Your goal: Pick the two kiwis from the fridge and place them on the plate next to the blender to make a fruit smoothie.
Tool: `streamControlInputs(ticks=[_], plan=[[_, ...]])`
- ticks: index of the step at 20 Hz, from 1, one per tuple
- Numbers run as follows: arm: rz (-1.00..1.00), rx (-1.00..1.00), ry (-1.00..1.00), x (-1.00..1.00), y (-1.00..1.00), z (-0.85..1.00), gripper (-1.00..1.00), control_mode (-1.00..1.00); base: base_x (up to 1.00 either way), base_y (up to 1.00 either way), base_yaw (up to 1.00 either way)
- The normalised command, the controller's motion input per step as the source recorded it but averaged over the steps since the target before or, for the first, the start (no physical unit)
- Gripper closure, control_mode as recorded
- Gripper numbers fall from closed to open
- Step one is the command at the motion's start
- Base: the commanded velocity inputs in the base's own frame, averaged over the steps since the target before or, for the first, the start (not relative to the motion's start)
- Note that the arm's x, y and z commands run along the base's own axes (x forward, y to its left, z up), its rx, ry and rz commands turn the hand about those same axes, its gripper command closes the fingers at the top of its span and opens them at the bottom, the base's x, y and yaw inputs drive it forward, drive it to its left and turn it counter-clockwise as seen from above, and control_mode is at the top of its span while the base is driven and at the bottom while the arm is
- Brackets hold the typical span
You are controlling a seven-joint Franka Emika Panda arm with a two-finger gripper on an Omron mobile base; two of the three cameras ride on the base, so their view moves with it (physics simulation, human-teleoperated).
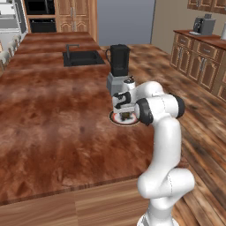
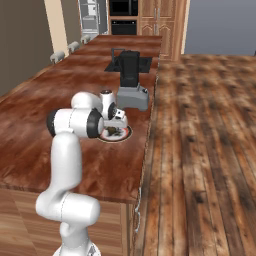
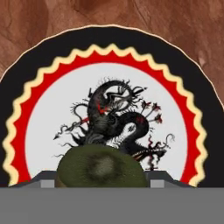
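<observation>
In the hand view a brown-green kiwi (image 3: 103, 168) sits between my gripper's (image 3: 103, 180) two fingertips, which press on its sides just above the plate (image 3: 109, 52). The plate has a white centre with a black dragon drawing and a red and black rim. From the base cameras the gripper (image 1: 126, 113) (image 2: 116, 128) points down over the plate (image 1: 114, 119) (image 2: 126, 136), right in front of the blender (image 1: 119, 59) (image 2: 129, 67). The blender is a black jug on a grey base. The fridge (image 2: 91, 17) stands far back beyond the island.
The plate and blender stand near the right edge of the wooden island counter (image 1: 53, 114). A dark sink (image 1: 81, 57) with a tap lies behind the blender. A black oven (image 1: 42, 17) is at the back, and a grey coffee machine (image 1: 203, 25) stands on the side cabinets.
</observation>
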Motion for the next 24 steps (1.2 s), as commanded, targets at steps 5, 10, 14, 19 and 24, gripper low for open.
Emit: streamControlInputs(ticks=[5,10,14,19,24], plan=[[-0.01,0.00,-0.01,0.18,0.00,-0.04,-1.00,-1.00,0.00,0.00,0.00],[-0.02,0.00,-0.04,0.00,0.00,0.20,-1.00,-1.00,0.00,0.00,0.00],[0.00,0.00,-0.06,-0.30,0.00,0.57,-1.00,-1.00,0.00,0.00,0.00],[0.00,0.00,-0.07,-0.98,-0.01,0.55,-1.00,-1.00,0.00,0.00,0.00],[0.01,0.00,-0.16,-1.00,0.00,0.57,-1.00,-1.00,0.00,0.00,0.00]])
